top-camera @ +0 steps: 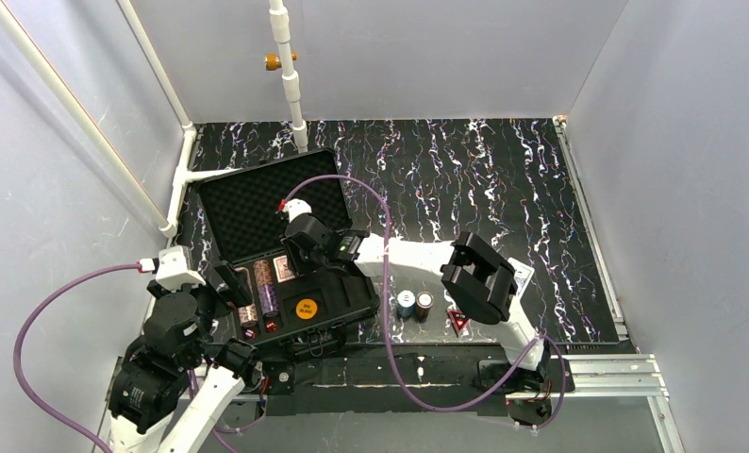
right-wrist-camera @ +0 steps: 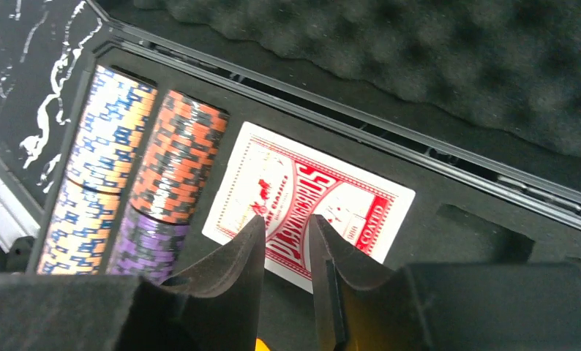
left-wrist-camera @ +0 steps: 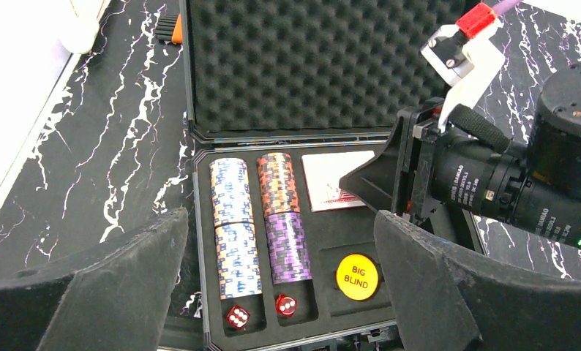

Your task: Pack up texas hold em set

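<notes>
**A:** Where is the set, seen from above?

**B:** The case (top-camera: 286,255) lies open at the near left of the table (top-camera: 503,189), which is black with white veins like marble. The shell is hard black plastic. Its lid (top-camera: 248,203) is laid back and lined with dimpled foam. Two short loose stacks (top-camera: 406,303) stand on the table right of the case, near a red triangle (top-camera: 458,321).

**A:** And the arms?

**B:** The right gripper (top-camera: 291,257) reaches over the tray (top-camera: 347,288). The left gripper (top-camera: 229,281) sits at the case's left edge.

**A:** What does the left wrist show?

**B:** The left fingers (left-wrist-camera: 126,292) are wide apart, with matte black pads and nothing between them. Below them the tray is black foam cut into slots. The chips (left-wrist-camera: 233,219) lie on edge in two rows: one white and blue, the other orange-black, then purple. Two red dice (left-wrist-camera: 237,316) sit in small pockets. There is also a round orange disc (left-wrist-camera: 357,276) reading BIG BLIND. A red deck (left-wrist-camera: 328,179) lies flat in its slot, partly behind the right gripper.

**A:** And the right wrist?

**B:** The right fingers (right-wrist-camera: 236,256) are a narrow gap apart and hold nothing. They are low over the deck, but I cannot tell whether they touch it. The deck is rectangular, with red print and a white border.
</notes>
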{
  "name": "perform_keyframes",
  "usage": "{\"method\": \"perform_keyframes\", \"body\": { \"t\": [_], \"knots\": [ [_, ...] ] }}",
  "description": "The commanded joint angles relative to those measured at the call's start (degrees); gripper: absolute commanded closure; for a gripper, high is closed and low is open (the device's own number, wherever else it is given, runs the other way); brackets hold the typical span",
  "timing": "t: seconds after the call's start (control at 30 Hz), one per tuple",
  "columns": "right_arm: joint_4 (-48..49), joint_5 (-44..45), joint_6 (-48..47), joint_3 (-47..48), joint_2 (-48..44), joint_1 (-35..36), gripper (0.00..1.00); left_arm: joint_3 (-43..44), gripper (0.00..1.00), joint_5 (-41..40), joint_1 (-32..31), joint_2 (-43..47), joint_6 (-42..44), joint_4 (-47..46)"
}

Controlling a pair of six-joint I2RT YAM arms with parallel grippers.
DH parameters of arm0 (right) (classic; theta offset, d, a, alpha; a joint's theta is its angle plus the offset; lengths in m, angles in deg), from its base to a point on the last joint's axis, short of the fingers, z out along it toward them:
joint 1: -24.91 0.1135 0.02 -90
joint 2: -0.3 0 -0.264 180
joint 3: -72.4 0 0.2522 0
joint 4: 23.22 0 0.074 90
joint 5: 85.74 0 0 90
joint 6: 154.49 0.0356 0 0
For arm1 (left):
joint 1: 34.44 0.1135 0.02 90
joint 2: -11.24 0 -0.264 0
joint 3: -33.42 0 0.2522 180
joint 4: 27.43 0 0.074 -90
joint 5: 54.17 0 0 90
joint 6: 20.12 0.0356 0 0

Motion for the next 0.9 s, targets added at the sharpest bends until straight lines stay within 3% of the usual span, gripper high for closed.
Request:
{"method": "perform_keyframes", "body": {
  "t": [0.0, 0.27, 0.43, 0.63, 0.87],
  "knots": [
    [-0.7, -1.9, 0.5, 1.6, 3.5, 0.3, 0.63, -0.5, 0.02, -0.3, 0.3, -0.6, 0.7, -0.9],
    [-2.9, -1.1, 1.5, 1.3, 4.3, 0.3, 0.63, -0.6, 0.02, 0.1, 0.3, -0.4, 1.0, -1.1],
    [-6.6, 0.7, -1.1, 5.4, 1.6, 0.3, 0.56, -0.7, 0.02, 0.1, 0.3, -0.3, 1.1, -1.2],
    [-11.0, 2.6, -5.0, 9.2, -4.6, 0.3, 0.36, -0.8, 0.02, 0.6, 0.3, -0.5, 1.4, -1.4],
    [-14.1, 7.9, -7.1, 4.1, -15.6, 0.2, 0.11, -1.3, 0.02, 1.5, 0.3, -0.7, 2.0, -2.1]
  ]
}}
